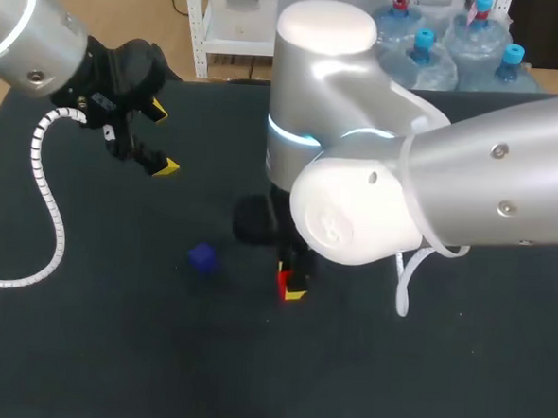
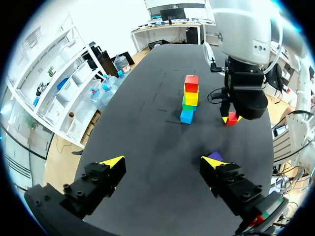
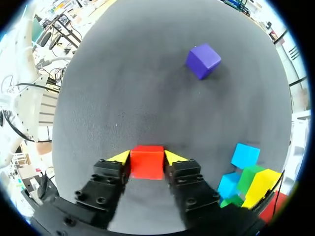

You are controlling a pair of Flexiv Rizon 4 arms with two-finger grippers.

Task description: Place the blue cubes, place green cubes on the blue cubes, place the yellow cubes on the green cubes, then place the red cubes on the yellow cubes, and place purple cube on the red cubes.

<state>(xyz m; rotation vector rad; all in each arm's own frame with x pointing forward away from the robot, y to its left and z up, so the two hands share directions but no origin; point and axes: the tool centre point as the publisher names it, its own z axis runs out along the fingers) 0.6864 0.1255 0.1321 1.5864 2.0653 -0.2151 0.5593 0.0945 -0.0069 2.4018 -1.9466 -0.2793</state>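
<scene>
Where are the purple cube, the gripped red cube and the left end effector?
purple cube (image 3: 202, 57), right wrist view, top face.
red cube (image 3: 147, 161), right wrist view, middle of its visible face.
left end effector (image 2: 162, 162), left wrist view, midway between its yellow tips.

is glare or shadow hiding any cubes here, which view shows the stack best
Left wrist view: stack evenly lit, unblocked, best view. Head view: highlights on the right arm's white shell, which hides the stack; purple cube in plain sight. Right wrist view: red cube clear in the right tool, stack partly cut off beside it.
</scene>
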